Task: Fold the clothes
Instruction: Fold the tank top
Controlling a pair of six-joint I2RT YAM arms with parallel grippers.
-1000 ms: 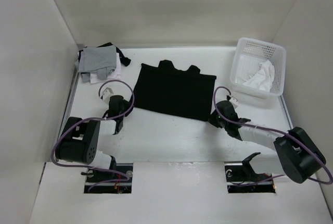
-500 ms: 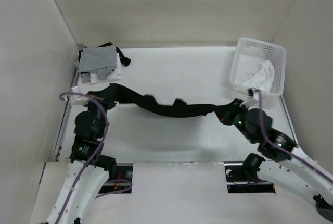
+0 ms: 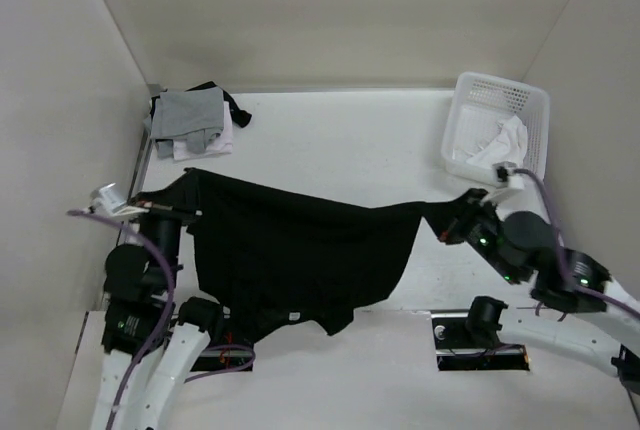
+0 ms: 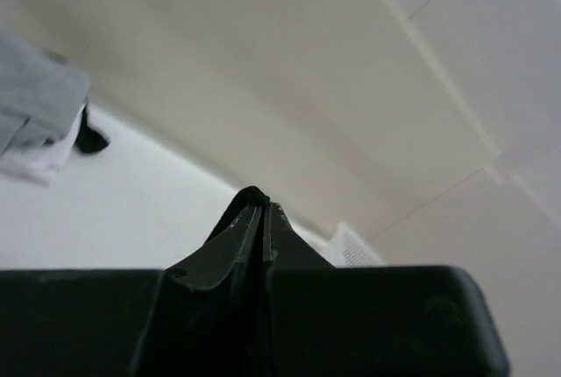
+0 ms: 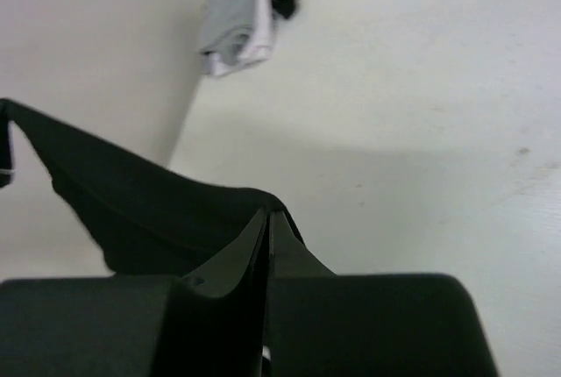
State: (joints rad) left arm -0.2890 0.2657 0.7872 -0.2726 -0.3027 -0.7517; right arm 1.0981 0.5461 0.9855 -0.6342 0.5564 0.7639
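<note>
The large black cloth (image 3: pixel 290 250) hangs in the air, stretched between both arms above the table's near half. My left gripper (image 3: pixel 190 182) is shut on its left top corner, and a fold of black fabric pokes out of the pinched jaws (image 4: pixel 252 195). My right gripper (image 3: pixel 447 212) is shut on the right top corner, and the black cloth (image 5: pixel 131 210) sags away from it to the left. A pile of grey, white and black clothes (image 3: pixel 192 120) lies at the back left corner. A white garment (image 3: pixel 500 148) lies in the basket.
The white lattice basket (image 3: pixel 478 92) stands at the back right. Walls close in the table (image 3: pixel 340 140) on the left, back and right. The hanging cloth's lower edge droops over the near edge by the left arm's base.
The black cloth lay flat on the table a second ago. Both grippers took its near corners and rose, so it now hangs spread between them.
</note>
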